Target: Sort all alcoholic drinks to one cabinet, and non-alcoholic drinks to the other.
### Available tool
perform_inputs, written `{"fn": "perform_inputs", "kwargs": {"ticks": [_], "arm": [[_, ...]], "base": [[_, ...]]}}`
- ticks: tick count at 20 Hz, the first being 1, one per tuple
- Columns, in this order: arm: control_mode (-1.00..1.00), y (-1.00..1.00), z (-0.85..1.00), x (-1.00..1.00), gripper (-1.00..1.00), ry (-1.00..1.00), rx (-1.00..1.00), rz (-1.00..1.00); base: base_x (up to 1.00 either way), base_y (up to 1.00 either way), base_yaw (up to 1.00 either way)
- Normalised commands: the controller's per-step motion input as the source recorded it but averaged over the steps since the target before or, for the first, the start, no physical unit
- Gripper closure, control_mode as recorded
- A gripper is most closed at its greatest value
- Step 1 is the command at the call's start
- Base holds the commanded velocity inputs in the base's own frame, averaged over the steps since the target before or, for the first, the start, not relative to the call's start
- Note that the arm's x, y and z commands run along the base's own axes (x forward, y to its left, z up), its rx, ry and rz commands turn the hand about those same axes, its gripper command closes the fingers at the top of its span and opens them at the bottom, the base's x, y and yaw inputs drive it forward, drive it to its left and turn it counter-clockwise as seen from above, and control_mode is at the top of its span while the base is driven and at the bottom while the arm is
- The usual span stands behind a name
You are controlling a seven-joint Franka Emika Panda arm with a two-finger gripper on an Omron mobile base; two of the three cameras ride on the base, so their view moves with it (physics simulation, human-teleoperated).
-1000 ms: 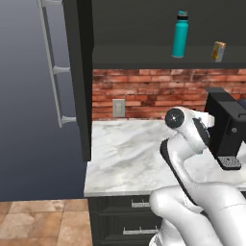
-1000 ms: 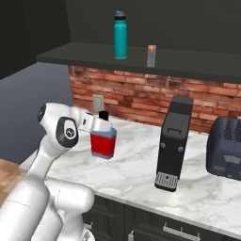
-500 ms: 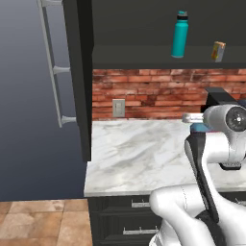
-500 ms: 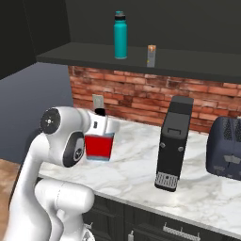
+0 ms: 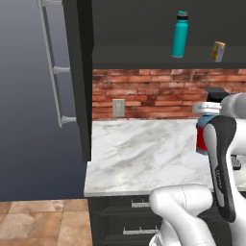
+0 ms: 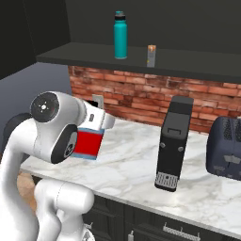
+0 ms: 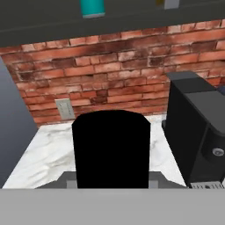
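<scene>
Since a second ago the arm has swung the flask bottle (image 6: 89, 143) along above the tabletop (image 6: 132, 160).

Left base view: it hangs beside the forearm.

Right base view: teal bottle (image 6: 120, 35) and carton (image 6: 151, 55) stand on the shelf (image 6: 70, 55).

Hand view: the gripper (image 7: 110, 182) is clamped on the flask's black cap (image 7: 110, 147). A fast swing risks it slipping.

Teal bottle (image 5: 180, 34) & small orange carton (image 5: 218, 51) sit upright on the open cabinet shelf (image 5: 144, 64), apart. Blue flask w/ red label (image 5: 202, 136) partly hidden behind arm, above marble counter (image 5: 139, 153).

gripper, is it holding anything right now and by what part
The gripper holds the blue flask at its top, around the black cap; the flask's body hangs below, clear of the counter.
</scene>
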Motion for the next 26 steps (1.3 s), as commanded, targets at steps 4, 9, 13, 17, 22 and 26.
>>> {"fn": "perform_inputs", "kwargs": {"ticks": [4, 9, 13, 17, 22, 26], "arm": [[-1.0, 0.12, 0.0, -0.29, 1.0, -0.02, 0.0, 0.0], [-1.0, 0.07, 0.0, -0.31, 1.0, 0.0, 0.0, 0.0], [1.0, 0.12, 0.0, -0.3, 1.0, 0.0, 0.0, 0.0], [1.0, 0.0, 0.0, 0.0, 1.0, 0.0, 0.0, 0.0], [1.0, 0.0, 0.0, 0.0, 1.0, 0.0, 0.0, 0.0], [1.0, 0.0, 0.0, 0.0, 1.0, 0.0, 0.0, 0.0]], "base": [[0.0, 0.0, 0.0], [0.0, 0.0, 0.0], [-0.5, 0.08, 0.0], [-1.0, 0.23, -0.03], [-1.0, 0.21, -0.04], [-0.98, 0.15, -0.03]]}}
